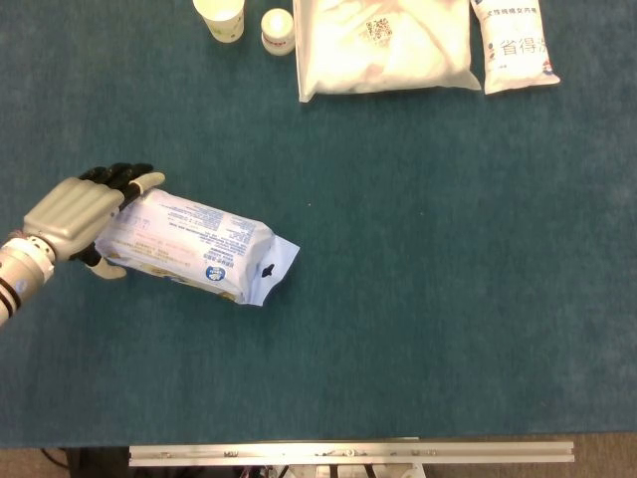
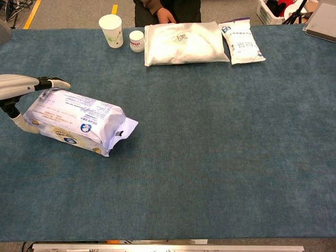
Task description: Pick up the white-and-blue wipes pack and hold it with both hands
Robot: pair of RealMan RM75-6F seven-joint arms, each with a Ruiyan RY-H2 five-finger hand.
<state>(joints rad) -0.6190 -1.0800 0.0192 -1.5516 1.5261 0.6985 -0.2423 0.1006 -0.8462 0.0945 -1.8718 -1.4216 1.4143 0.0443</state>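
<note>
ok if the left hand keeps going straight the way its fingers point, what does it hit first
The wipes pack: the left hand already brackets its near end, fingers over the top, thumb below. Actual contact is unclear.

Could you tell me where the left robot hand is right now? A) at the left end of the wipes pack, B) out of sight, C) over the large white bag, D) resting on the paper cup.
A: the left robot hand sits at the left end of the wipes pack, fingers over its top edge and thumb below.
</note>
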